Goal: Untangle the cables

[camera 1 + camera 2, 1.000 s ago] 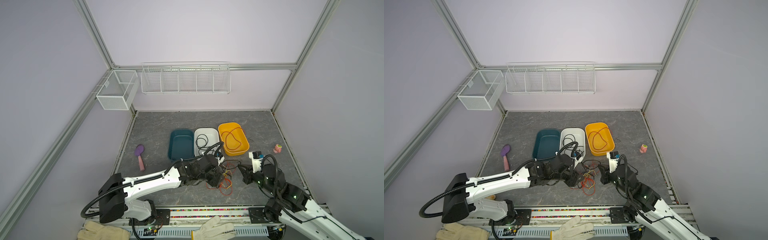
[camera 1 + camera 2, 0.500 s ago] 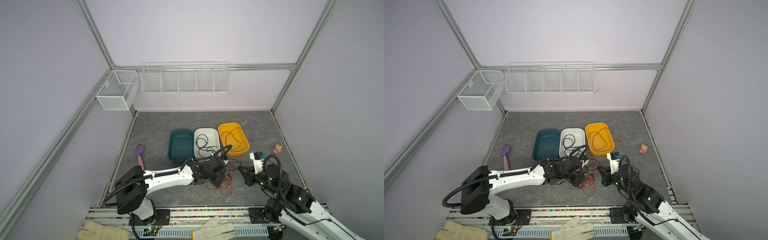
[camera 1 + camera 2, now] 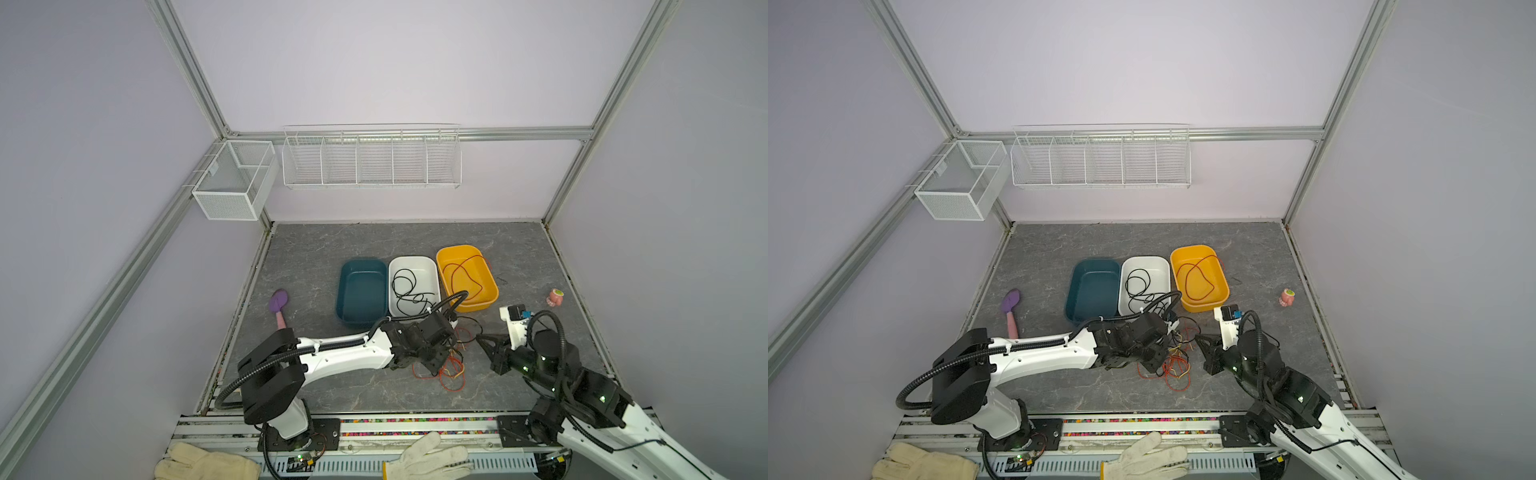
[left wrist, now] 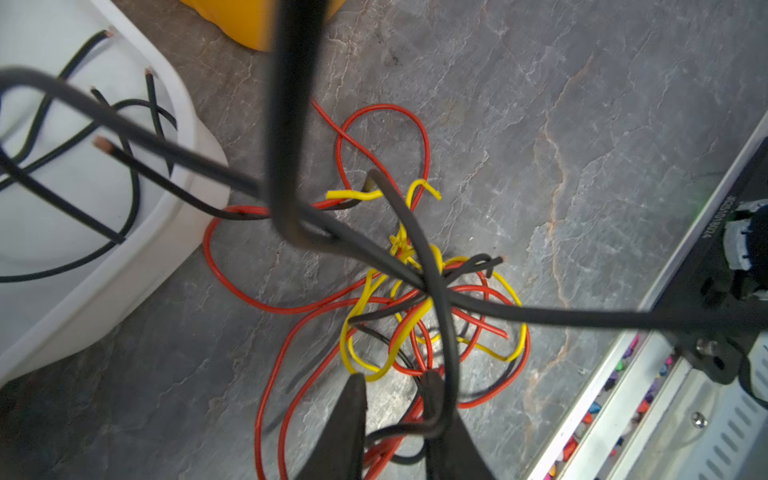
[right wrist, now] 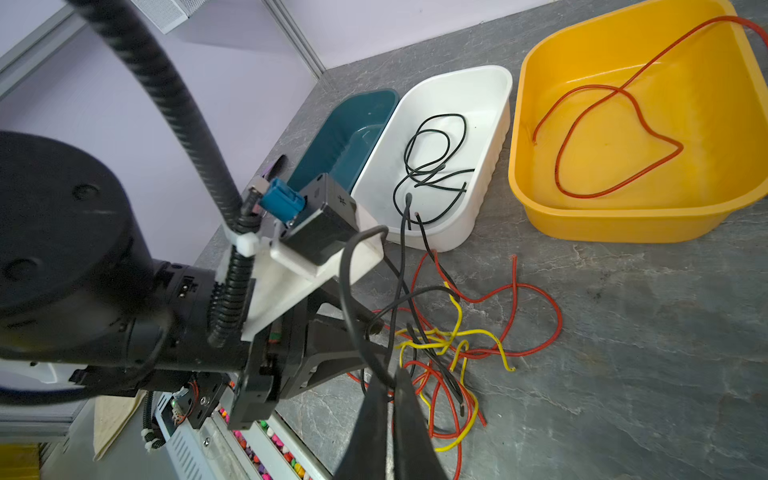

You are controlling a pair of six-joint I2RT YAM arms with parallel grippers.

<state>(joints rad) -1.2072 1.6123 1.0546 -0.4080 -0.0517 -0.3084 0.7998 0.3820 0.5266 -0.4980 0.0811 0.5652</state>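
The cables [image 3: 454, 368] lie as a red, yellow and black tangle on the grey floor in front of the bins, in both top views [image 3: 1177, 368]. My left gripper [image 4: 392, 382] hangs low over the tangle [image 4: 424, 299], its jaws a narrow gap apart. A black cable [image 4: 399, 430] crosses between them and bends round one finger. My right gripper [image 5: 388, 376] is shut on another black cable [image 4: 561, 318], which runs in a slack loop from the tangle to its tip [image 3: 478, 337]. More black cables [image 3: 409, 291] lie in the white bin; one red cable [image 3: 465, 274] lies in the yellow bin.
Teal bin [image 3: 361, 266], white bin [image 3: 411, 259] and yellow bin [image 3: 457, 249] stand in a row behind the tangle. A purple spatula [image 3: 279, 307] lies at the left, a small pink object [image 3: 555, 297] at the right. Two gloves [image 3: 424, 461] rest on the front rail.
My left arm has slid to the right and nearer over the tangle, and its jaws have narrowed. The right gripper has stayed shut in nearly the same place.
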